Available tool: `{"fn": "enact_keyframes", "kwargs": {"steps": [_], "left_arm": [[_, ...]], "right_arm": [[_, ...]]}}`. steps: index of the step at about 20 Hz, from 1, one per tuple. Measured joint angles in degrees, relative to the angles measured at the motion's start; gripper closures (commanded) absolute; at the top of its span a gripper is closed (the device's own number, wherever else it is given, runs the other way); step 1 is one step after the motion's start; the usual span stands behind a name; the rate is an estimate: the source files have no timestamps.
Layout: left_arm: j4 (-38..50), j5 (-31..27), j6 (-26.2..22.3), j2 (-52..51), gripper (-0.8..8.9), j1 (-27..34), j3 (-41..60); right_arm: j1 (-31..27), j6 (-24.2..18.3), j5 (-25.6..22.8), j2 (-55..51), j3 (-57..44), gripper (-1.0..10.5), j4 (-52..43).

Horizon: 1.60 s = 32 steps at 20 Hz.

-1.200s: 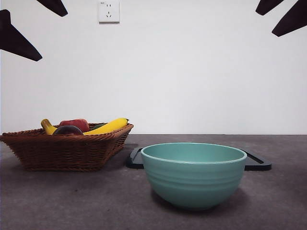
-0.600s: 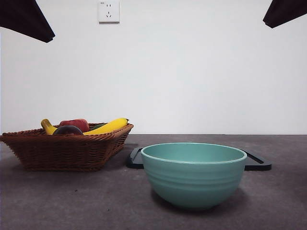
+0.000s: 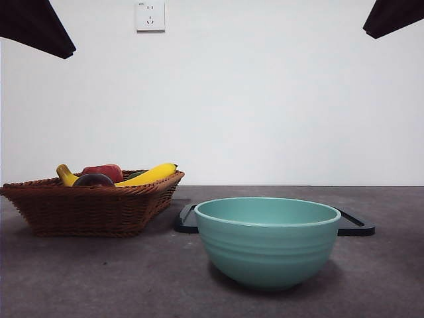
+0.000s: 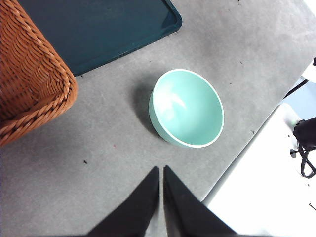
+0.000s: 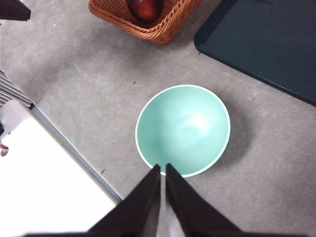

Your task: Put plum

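Observation:
The plum is a dark maroon round fruit at the near rim of the brown wicker basket, on the left of the table. It also shows in the right wrist view, in the basket's corner. The teal bowl stands empty in the middle; it also shows in the left wrist view and the right wrist view. My left gripper is shut and empty, high above the table beside the bowl. My right gripper is shut and empty, high above the bowl's rim.
The basket also holds a yellow banana and a brighter red fruit. A dark flat tray lies behind the bowl. The two arms show only as dark shapes at the top corners. The table's edge runs near the bowl.
A second ago each top corner showed two thin black tips; now each shows one broad dark shape. The fruit, basket and bowl have not moved.

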State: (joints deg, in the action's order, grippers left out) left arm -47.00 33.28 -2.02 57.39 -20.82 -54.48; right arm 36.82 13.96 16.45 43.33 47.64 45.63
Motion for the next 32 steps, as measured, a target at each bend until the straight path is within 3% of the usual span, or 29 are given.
{"fn": "enact_keyframes", "kwargs": {"steps": [3, 8, 11, 14, 16, 23, 32], "left_arm": [[2.7, -2.8, -1.5, -1.1, 8.04, 1.3, 0.0], [29.0, -10.6, -2.0, -11.0, 8.04, 10.0, 1.9], [43.0, -16.0, -2.5, -19.9, 8.04, 16.6, 10.0], [49.6, -23.9, -3.1, -30.0, 8.04, 20.5, 21.1], [49.8, -27.6, -3.6, -35.9, 8.04, 21.7, 28.1], [47.6, -29.0, -4.2, -49.1, 8.04, 22.9, 46.3], [34.4, -31.8, -4.6, -56.6, 8.04, 22.9, 51.3]], "right_arm": [[0.0, 0.0, 0.0, 0.0, 0.0, 9.4, 0.0], [0.0, 0.0, 0.0, 0.0, 0.0, 9.4, 0.0], [0.0, 0.0, 0.0, 0.0, 0.0, 9.4, 0.0], [0.0, 0.0, 0.0, 0.0, 0.0, 9.4, 0.0], [0.0, 0.0, 0.0, 0.0, 0.0, 9.4, 0.0], [0.0, 0.0, 0.0, 0.0, 0.0, 9.4, 0.0], [0.0, 0.0, 0.0, 0.0, 0.0, 9.4, 0.0]]}}
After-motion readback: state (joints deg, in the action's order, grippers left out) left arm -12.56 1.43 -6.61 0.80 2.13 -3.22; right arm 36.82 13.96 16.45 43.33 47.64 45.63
